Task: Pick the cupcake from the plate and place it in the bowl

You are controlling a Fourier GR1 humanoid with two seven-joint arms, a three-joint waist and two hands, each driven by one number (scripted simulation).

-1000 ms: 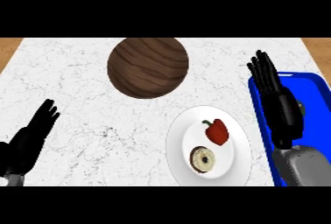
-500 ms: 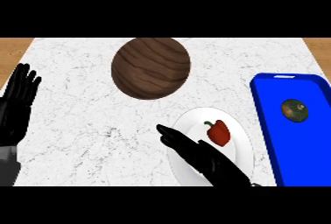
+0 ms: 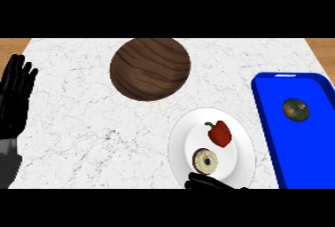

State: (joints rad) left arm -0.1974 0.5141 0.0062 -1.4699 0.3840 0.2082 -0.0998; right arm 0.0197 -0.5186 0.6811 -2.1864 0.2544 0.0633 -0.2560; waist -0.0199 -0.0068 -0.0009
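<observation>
Head view: you look steeply down on a white marbled counter (image 3: 85, 146), with wood showing at its far corners.
Cupcake: you find the cupcake (image 3: 205, 161) on the white plate (image 3: 243, 146), at the plate's near end, seen from above as a pale ring with a dark centre. It has not been lifted.
Plate: it sits toward the counter's near edge, right of centre, and also carries a red bell pepper (image 3: 219, 133) just beyond the cupcake, apart from it.
Bowl: the brown wooden bowl (image 3: 150, 68) stands toward the far edge, a little left of centre and well apart from the plate. You see nothing in it.
Right hand: only the tips of the right hand (image 3: 209, 182) show at the view's lower edge, just at the plate's near rim and just short of the cupcake. You cannot tell whether its fingers are spread or curled, or whether they touch the cupcake.
Left hand: the left hand (image 3: 16, 95) rests at the counter's left edge, fingers straight and up, holding nothing.
Tray: a blue tray (image 3: 274, 146) lies along the right edge with a dark green, round fruit or vegetable (image 3: 296, 109) on it.
Progress: by these signs you are at the very start; grasp, lift, carry and placing in the bowl are all left.
</observation>
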